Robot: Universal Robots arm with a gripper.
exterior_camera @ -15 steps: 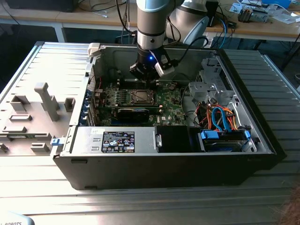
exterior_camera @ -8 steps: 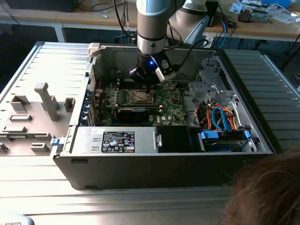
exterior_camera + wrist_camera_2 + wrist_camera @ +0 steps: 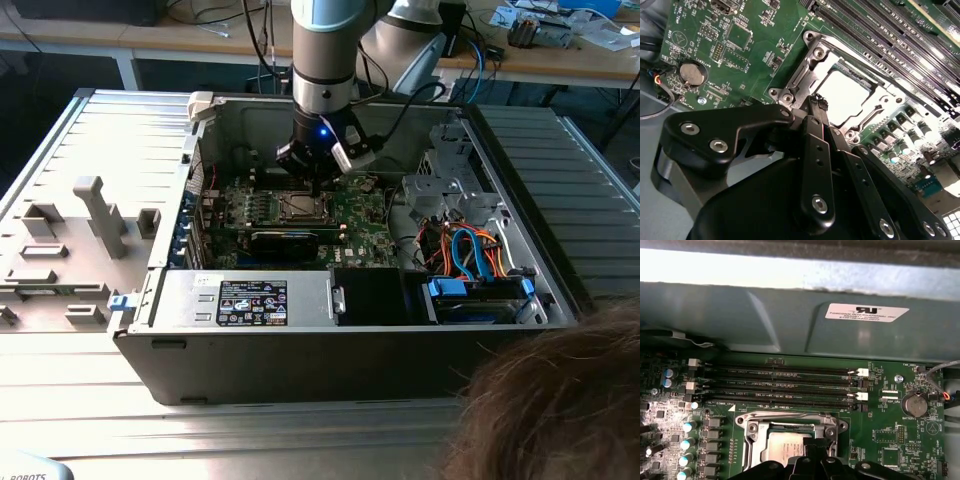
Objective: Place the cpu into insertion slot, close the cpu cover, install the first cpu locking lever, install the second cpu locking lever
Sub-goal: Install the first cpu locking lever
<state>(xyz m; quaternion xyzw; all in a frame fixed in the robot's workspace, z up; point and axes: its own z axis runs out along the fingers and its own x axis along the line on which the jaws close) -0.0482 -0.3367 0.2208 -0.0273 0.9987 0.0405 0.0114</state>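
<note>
Cpu [image 3: 847, 97] in slot [image 3: 812, 55] — tool [image 3: 818, 102] above.

"Can it get in from above?"
"Yes, the case [image 3: 360, 350] is open on top, over the socket [image 3: 303, 207]."
"What's close?"
"The memory slots [image 3: 785, 385] on one side, a black card [image 3: 285, 241] on the other, wires [image 3: 470, 250] further off."

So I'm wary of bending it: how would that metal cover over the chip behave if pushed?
The cover looks like thin sheet metal, probably springy, not floppy. It lies flat around the chip, so it likely won't slide.
</note>
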